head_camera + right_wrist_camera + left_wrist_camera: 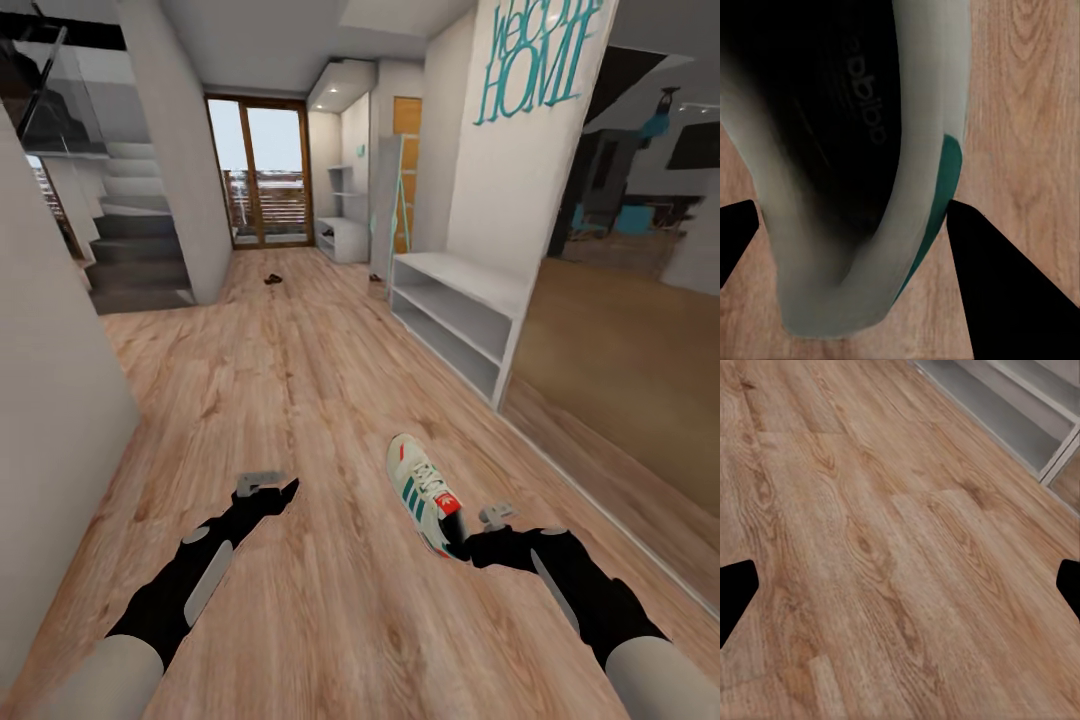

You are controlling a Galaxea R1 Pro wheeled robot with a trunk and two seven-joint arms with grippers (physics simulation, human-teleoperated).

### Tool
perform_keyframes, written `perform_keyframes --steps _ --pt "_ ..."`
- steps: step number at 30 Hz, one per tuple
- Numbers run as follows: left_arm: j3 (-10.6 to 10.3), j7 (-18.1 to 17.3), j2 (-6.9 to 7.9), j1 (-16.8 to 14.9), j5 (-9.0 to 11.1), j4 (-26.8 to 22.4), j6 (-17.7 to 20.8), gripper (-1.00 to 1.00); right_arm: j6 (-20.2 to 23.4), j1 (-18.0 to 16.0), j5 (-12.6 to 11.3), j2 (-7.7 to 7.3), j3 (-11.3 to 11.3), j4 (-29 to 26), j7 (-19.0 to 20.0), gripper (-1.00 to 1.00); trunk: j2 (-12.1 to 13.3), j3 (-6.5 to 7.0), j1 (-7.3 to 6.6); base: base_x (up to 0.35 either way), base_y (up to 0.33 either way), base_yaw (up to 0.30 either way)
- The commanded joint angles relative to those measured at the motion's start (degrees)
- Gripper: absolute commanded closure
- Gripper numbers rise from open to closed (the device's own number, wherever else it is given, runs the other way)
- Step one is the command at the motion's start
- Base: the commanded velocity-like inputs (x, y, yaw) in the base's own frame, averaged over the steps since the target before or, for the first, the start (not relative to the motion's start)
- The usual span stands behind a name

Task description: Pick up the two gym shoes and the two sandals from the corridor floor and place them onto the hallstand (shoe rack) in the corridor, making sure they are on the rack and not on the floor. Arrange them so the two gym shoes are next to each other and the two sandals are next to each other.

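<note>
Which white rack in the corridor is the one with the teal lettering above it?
The nearer rack on the right wall, under the teal "Welcome HOME" lettering. The farther white unit, down by the glass door, has none.

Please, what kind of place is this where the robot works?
Most likely the entrance corridor of a home: a long wood-plank floor, a white shoe rack under teal "Welcome HOME" lettering, a staircase, and a glazed door at the far end.

A white rack (455,315) under teal lettering (530,60) stands at two o'clock. Stairs (135,255) rise at ten; a glass door (262,175) closes the corridor at twelve.
</note>
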Motion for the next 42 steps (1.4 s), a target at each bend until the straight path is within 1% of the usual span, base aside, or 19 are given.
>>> perform_keyframes --steps 1,17,24,42 --pt "-0.13 -0.04 0.04 -0.03 0.6 -0.04 0.31 -1.0 0.4 -0.01 -0.16 -0.06 0.1 -0.12 -0.01 1.0 -0.02 -0.06 0.02 0.303 0.134 0.286" --pt "-0.13 -0.04 -0.03 -0.04 0.6 -0.04 0.28 -1.0 0.39 -0.01 -0.09 -0.06 0.16 -0.1 -0.02 1.0 -0.02 -0.06 0.02 0.305 0.127 0.271" --pt "-0.13 -0.04 -0.05 -0.03 0.6 -0.04 0.31 -1.0 0.39 -0.02 -0.27 -0.12 0.0 -0.27 -0.01 1.0 -0.02 -0.06 0.02 0.323 0.071 0.034" --pt "-0.13 -0.04 -0.05 -0.04 0.6 -0.04 0.32 -1.0 0.4 -0.02 -0.51 -0.14 -0.08 -0.39 0.07 1.0 -0.02 -0.06 0.02 0.337 0.003 0.001"
